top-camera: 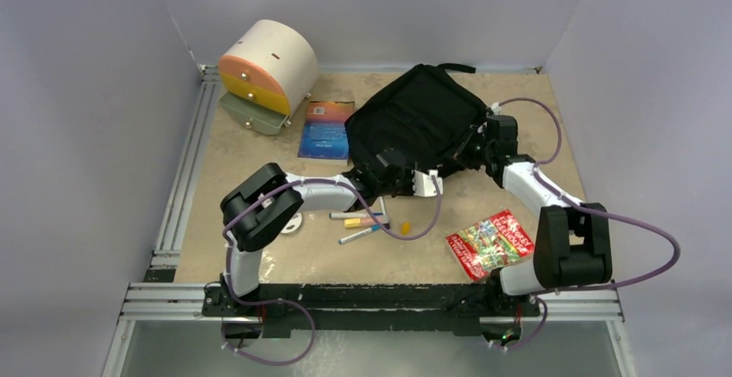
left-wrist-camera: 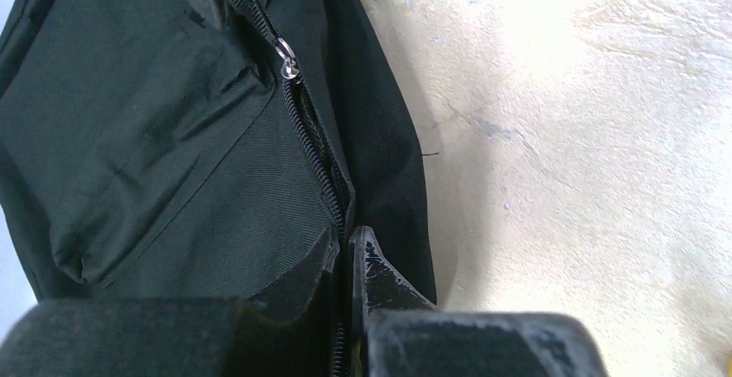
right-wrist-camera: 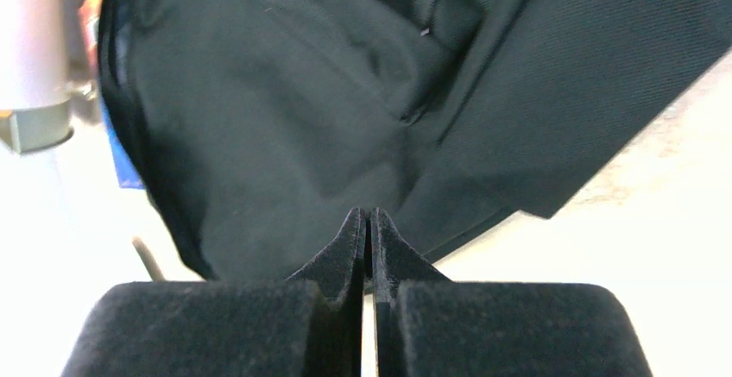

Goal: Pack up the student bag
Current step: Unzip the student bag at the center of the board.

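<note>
The student bag (top-camera: 419, 118) is a large black backpack lying flat at the back middle of the table. My left gripper (top-camera: 393, 174) is at its near left edge. In the left wrist view the left gripper (left-wrist-camera: 348, 239) is shut on the bag's fabric (left-wrist-camera: 173, 161) along the zipper line, with the silver zipper pull (left-wrist-camera: 287, 58) further up the track. My right gripper (top-camera: 479, 140) is at the bag's right edge. In the right wrist view the right gripper (right-wrist-camera: 369, 215) is shut, its tips overlapping the bag's (right-wrist-camera: 285, 118) lower edge and seeming to pinch it.
A cream-and-orange drawer box (top-camera: 266, 71) stands back left, its lowest drawer pulled out. A blue book (top-camera: 326, 128) lies left of the bag. Several markers (top-camera: 358, 222) and a small yellow piece (top-camera: 406, 220) lie near the left arm. A red packet (top-camera: 490, 243) lies front right.
</note>
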`<state>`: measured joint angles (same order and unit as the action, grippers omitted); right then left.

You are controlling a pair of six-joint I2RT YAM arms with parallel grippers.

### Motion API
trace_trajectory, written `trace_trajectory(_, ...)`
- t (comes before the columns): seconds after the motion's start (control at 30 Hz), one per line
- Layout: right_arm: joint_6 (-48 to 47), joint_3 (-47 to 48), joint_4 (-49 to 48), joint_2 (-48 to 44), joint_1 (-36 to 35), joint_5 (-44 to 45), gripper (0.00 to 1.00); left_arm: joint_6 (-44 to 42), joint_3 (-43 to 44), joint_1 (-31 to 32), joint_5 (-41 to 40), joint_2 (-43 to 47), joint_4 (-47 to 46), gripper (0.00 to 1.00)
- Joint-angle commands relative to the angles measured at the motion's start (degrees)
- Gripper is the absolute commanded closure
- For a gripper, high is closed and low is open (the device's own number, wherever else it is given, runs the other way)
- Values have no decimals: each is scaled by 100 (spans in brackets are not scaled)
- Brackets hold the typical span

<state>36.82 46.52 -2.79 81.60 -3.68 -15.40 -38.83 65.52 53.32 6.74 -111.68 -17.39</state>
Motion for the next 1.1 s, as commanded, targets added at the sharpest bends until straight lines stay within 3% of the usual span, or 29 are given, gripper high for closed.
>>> trace_trajectory(0.0, -26, 313, 119, 95, 0, 1150, 100, 24, -238, -47, -85, 444, -58, 100)
trace_trajectory(0.17, 122, 226, 78, 126, 8, 1942, 100, 213, -365, -133, -27, 573, -28, 100)
trace_trajectory(0.87, 179, 991, -139, 1279, 116, 3081, 100, 185, -858, -276, 173, 961, 1, 100)
trace_trajectory(1.07, 68, 800, -404, 1018, 127, 2635, 100, 357, -777, -296, 175, 986, -20, 99)
